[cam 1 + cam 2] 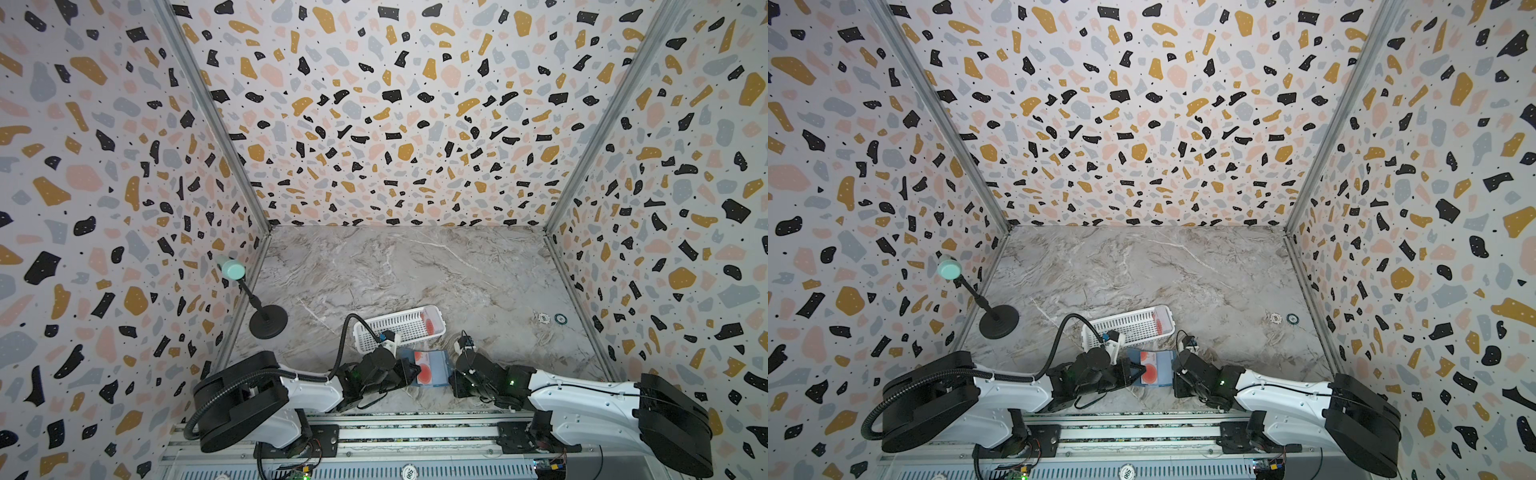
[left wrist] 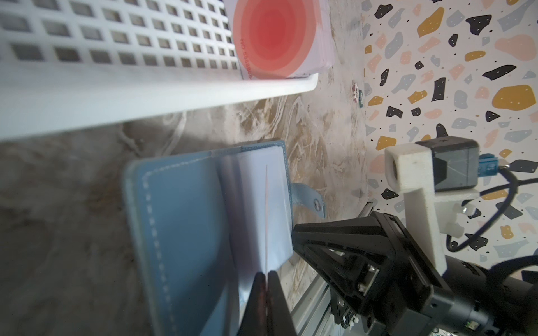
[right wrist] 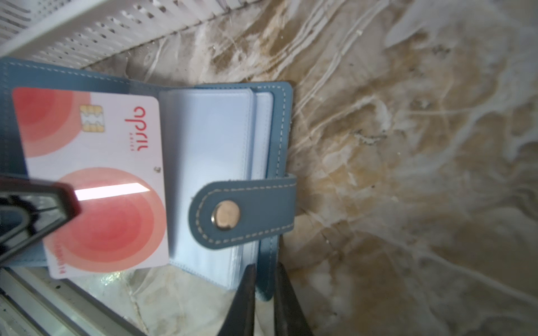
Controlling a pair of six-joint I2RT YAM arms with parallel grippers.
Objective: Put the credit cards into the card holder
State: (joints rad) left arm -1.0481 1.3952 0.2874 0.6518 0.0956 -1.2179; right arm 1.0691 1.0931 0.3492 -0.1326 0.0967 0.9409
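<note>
Credit card (image 3: 116, 139) is pinched flat in the closed left tool (image 2: 265, 276), over the left half of the open card holder (image 1: 441, 368), which lies on the table (image 1: 415, 270) just beside the white basket (image 1: 395, 326). The right tool (image 3: 264, 272) seems slightly open around the holder's cover edge, though its tips blur.

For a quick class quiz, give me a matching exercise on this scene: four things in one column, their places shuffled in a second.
Things
1. held credit card
2. stack of credit cards
3. card holder
4. black stand

Places
A. in the white basket
B. at the left edge of the table, by the wall
C. pinched in the left gripper jaws
D. open on the table, its edge between the right gripper jaws

Pairs: 1-C, 2-A, 3-D, 4-B
</note>
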